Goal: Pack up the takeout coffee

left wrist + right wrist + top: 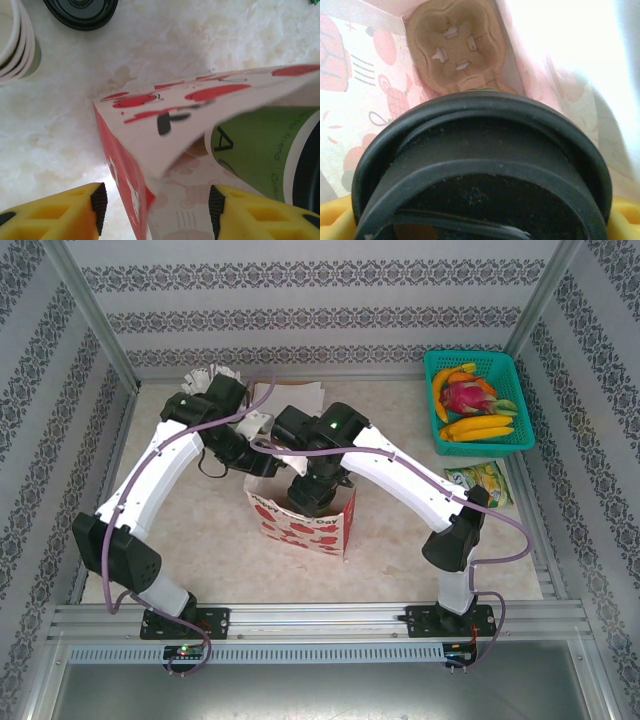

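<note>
From above, a white paper bag (300, 525) with red print stands open at the centre of the frame. My right gripper (312, 492) reaches down into it, and my left gripper (258, 458) is at its upper-left corner. At the upper right, a teal slotted plastic basket (432, 375) holds bananas (482, 427) and a pink dragon fruit (468, 395).

In my left wrist view, my yellow fingers with ribbed black pads stand apart. The bag's folded corner is between them, and they grip nothing. Inside the bag, at the right of the frame, the coffee cup (255, 140) of olive-green paper leans at a tilt. At the upper left is a stack of cups (15, 45) with cream rims.

In my right wrist view, the cup's round black lid (480, 165) sits low in the frame. My right fingers are closed on the cup from both bottom corners. Above it, on the bag's floor, lies a brown lobed pulp tray (455, 45).
</note>
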### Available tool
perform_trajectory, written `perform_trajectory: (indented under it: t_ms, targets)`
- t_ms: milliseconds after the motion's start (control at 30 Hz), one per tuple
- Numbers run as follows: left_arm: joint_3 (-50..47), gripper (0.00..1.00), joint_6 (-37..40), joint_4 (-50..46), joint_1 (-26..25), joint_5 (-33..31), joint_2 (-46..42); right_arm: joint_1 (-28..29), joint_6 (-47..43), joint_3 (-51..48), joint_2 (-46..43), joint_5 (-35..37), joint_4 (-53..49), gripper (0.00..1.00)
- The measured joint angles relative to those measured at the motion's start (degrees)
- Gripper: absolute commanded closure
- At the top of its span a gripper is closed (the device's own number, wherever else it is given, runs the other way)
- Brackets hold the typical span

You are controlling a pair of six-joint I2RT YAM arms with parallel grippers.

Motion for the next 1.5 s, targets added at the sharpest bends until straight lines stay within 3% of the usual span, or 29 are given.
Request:
perform_trajectory:
  t_ms: [100,300,467,1100,1500]
  targets:
    - [-2.6,0.49,-0.5,0.1,0.0,0.4,-2.2,0.0,0.0,0.3,0.0,0.0,0.2,0.28]
    - [-5.0,0.82,-1.5,1.1,0.0,0.4,-3.8,0.0,-1.7,0.7,0.4,-0.2,0.1,0.28]
    - [-4.4,0.91,-1.4,1.2,0.0,-0.8,-3.6,0.0,-4.5,0.7,0.6,0.0,-1.0,0.28]
    - [-2.4,1.0,-0.1,1.2,1.5,-1.7,-3.2,-3.0,-5.9,-1.2,0.6,0.6,-2.7,0.28]
    - [-2.1,1.0,-0.1,1.2,1.5,-2.0,-3.0,-2.6,-7.2,-1.3,0.8,0.9,-4.2,0.29]
